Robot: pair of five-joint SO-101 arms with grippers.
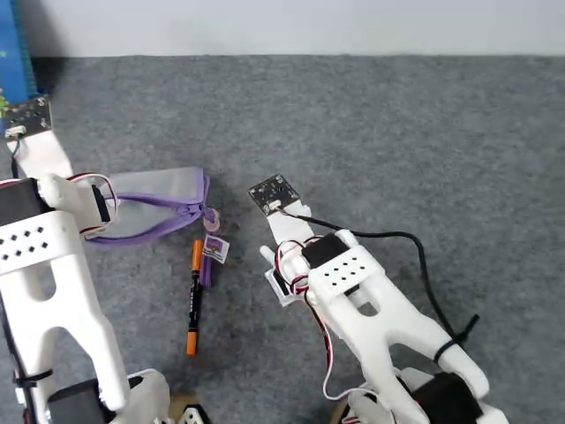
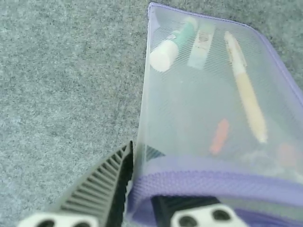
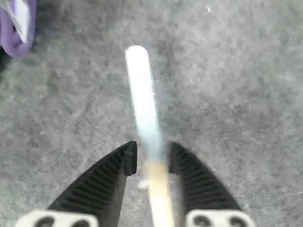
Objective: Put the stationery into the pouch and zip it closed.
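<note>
Pouch (image 2: 213,118): open, partly filled, left pincer (image 2: 142,182) clamping rim
Right pincer (image 3: 150,152): open around pen (image 3: 139,94)
Outstanding: orange marker (image 1: 193,296), zipping

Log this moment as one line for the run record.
left gripper: holds pouch | right gripper: open around pen | marker: on table beside pouch | pouch: stationery inside

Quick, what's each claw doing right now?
Left claw: closed on the pouch, at its edge.
Right claw: open around a pale pen.
</note>
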